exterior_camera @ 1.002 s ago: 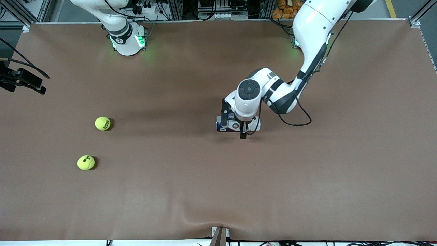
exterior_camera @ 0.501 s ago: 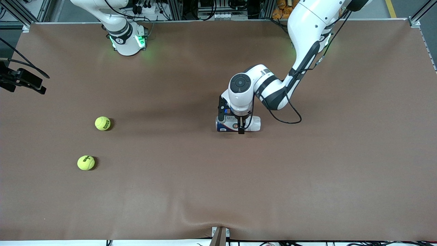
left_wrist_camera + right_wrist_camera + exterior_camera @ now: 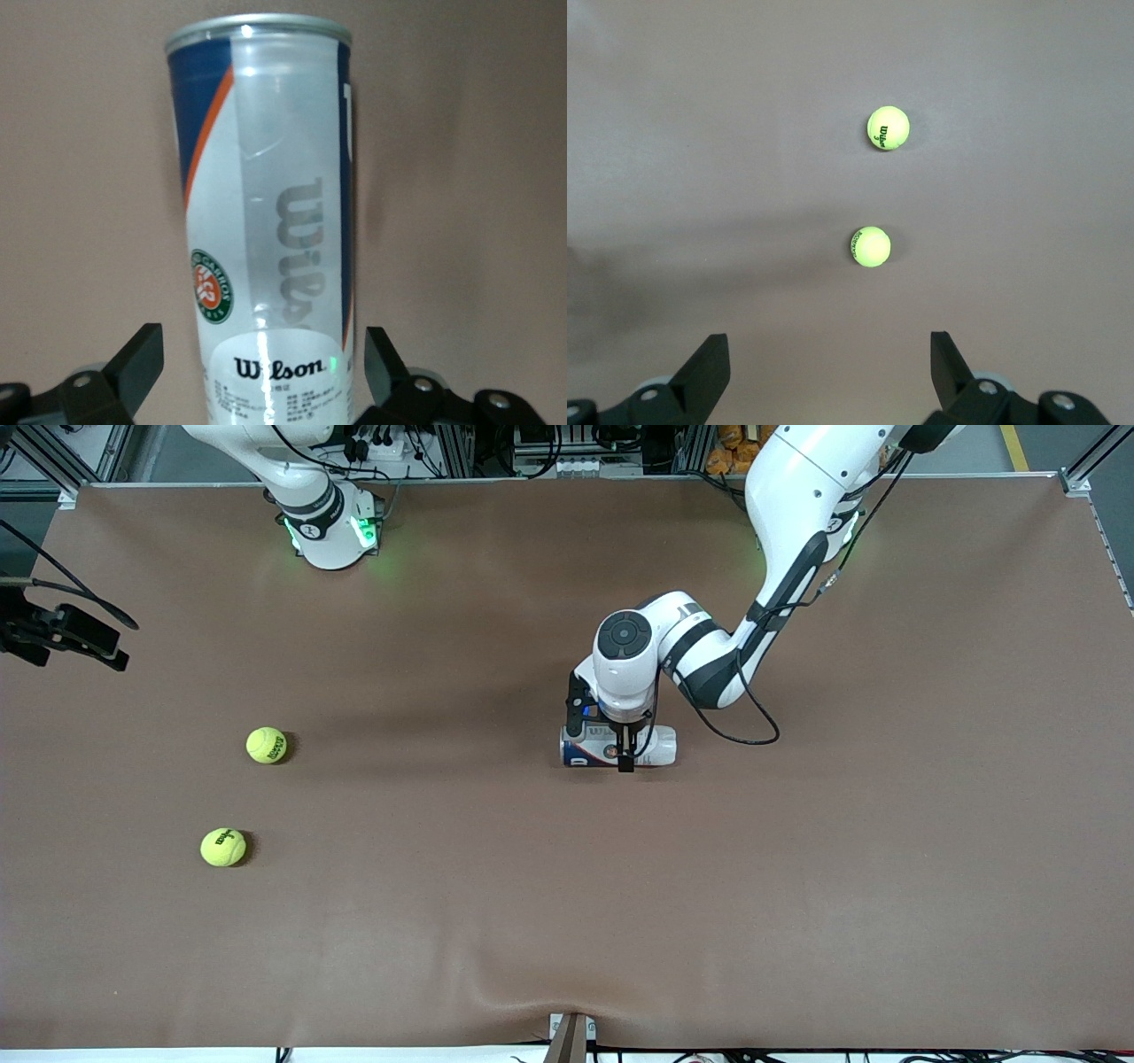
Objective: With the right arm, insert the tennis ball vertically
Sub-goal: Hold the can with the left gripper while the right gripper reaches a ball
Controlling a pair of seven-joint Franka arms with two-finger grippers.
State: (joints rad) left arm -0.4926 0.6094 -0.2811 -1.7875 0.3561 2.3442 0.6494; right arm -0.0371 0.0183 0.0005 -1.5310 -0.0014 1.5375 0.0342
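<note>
- Front view: two tennis balls and one ball can lay on the brown worktop (image 3: 886, 868). The can (image 3: 660, 747) lay on its side near the middle. One ball (image 3: 267, 745) sat toward the right arm's end, and the second ball (image 3: 223, 847) nearer the camera than the first, the two apart. The left arm bent down over the can, its end effector (image 3: 625, 746) straddling it. The right end effector (image 3: 62, 636) hung at the worktop's edge, starting to move. Wide bare worktop lay between balls and can.
- Left wrist view: the left end effector (image 3: 259, 372) stood wide, one finger (image 3: 137, 363) on each side of the can (image 3: 266, 221), not pressing it.
- Right wrist view: the right end effector (image 3: 830, 367) stood wide and held nothing; both balls (image 3: 871, 246) (image 3: 888, 127) lay below it on bare worktop, well apart from its fingers.
</note>
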